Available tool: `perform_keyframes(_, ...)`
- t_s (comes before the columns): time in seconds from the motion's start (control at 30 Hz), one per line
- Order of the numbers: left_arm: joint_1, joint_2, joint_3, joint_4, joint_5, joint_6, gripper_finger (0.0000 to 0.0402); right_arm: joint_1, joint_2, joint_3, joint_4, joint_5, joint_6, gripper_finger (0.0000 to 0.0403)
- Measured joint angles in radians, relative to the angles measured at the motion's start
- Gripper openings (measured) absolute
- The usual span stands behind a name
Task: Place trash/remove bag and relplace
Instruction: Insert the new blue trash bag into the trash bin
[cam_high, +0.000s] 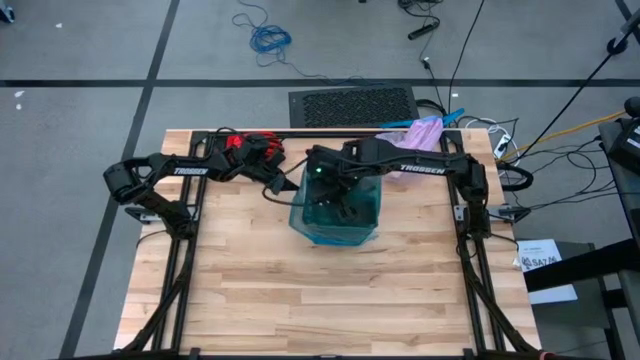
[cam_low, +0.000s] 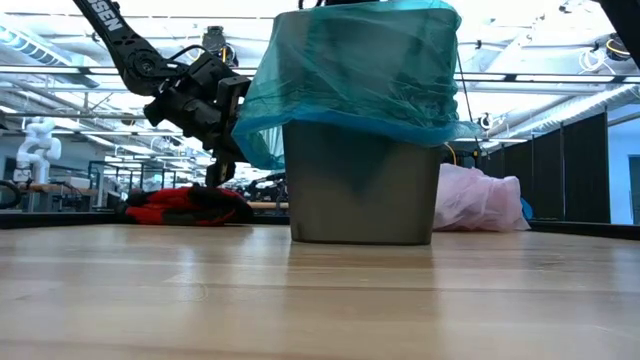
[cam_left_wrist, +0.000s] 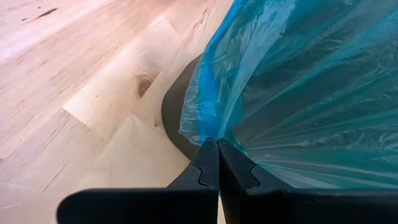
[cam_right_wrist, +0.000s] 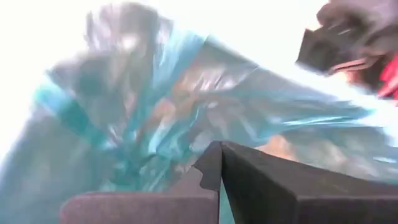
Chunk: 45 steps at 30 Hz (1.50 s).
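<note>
Left wrist view alone shows the left pincer (cam_left_wrist: 217, 163) clenched on the teal bag's (cam_left_wrist: 298, 93) hem; right pincer's state is unclear.

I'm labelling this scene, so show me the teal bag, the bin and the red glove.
teal bag (cam_low: 350, 70): low view, on the plastic draped over the bin's top.
bin (cam_low: 360, 185): low view, on its bare grey wall.
red glove (cam_low: 180, 206): low view, on its middle.
</note>
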Motion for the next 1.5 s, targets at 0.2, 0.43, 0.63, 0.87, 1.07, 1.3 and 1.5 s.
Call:
perform_keyframes(0.2,0.000,0.000,0.000,0.003,-0.001,0.000,0.0000,-0.008,0.000,0.147,-0.074,-0.027,0.394,0.0000)
perform_keyframes(0.43,0.000,0.000,0.000,0.005,-0.004,-0.001,0.0000,0.003,-0.001,0.194,-0.151,-0.048,0.999,0.0000)
perform_keyframes(0.63,0.000,0.000,0.000,0.004,-0.004,0.038,0.0000,0.037,0.017,0.179,-0.168,0.046,1.156,0.0000)
perform_keyframes(0.87,0.000,0.000,0.000,0.004,-0.004,0.054,0.0000,0.023,0.017,0.066,-0.151,0.083,1.190,0.0000)
perform_keyframes(1.07,0.000,0.000,0.000,0.004,-0.004,0.056,0.0000,0.011,0.018,-0.088,-0.014,0.084,1.201,0.0000)
perform_keyframes(1.3,0.000,0.000,0.000,0.003,-0.004,0.055,0.0000,0.010,0.018,-0.245,0.089,0.085,1.234,0.0000)
perform_keyframes(1.5,0.000,0.000,0.000,0.004,-0.004,0.055,0.0000,0.010,0.018,-0.362,0.144,0.121,1.258,0.0000)
